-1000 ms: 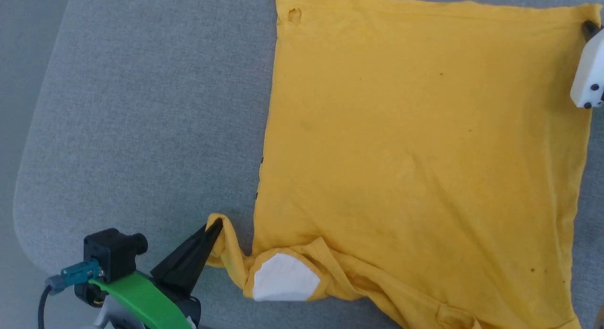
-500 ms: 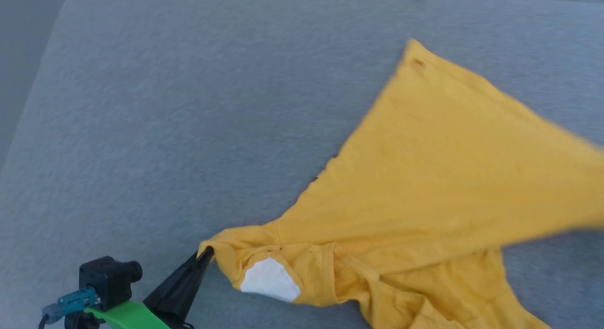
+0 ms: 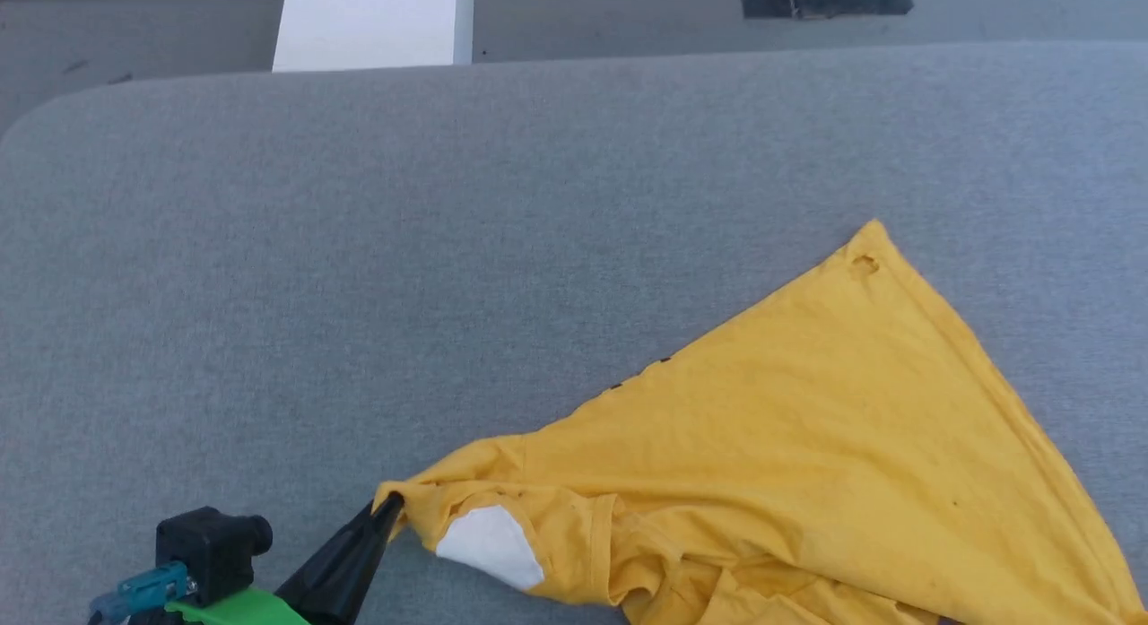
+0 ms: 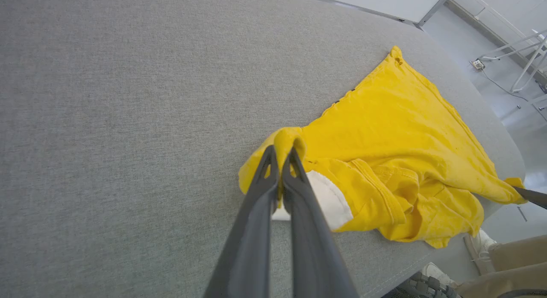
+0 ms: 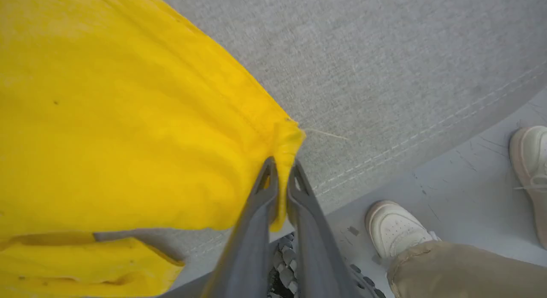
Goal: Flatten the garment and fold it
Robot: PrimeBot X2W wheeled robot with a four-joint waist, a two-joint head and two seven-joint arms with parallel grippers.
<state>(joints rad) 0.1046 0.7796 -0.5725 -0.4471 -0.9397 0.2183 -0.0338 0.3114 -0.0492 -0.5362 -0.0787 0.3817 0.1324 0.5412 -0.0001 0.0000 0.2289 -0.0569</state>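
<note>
Clamped shut with the left gripper (image 4: 280,154) on a bunched edge of the yellow T-shirt (image 4: 406,127), cloth squeezed between both fingers. Just right of these fingertips, a white patch (image 4: 329,199) of the print. Beyond and to the right of this gripper, spread over the grey table (image 4: 107,118) as a rough triangle, with a small hole (image 3: 864,266) near the far tip. Close to the gripper, rumpled and folded over itself.

Closed as well with the right gripper (image 5: 280,165), pinching another corner of the T-shirt by its hem, near the table's edge. Left of these fingers, smooth yellow cloth. Right of them, bare grey table. Below and to the right of this gripper, on the floor (image 5: 470,178), a person's pale shoes (image 5: 397,229) and a tan trouser leg (image 5: 461,268).
</note>
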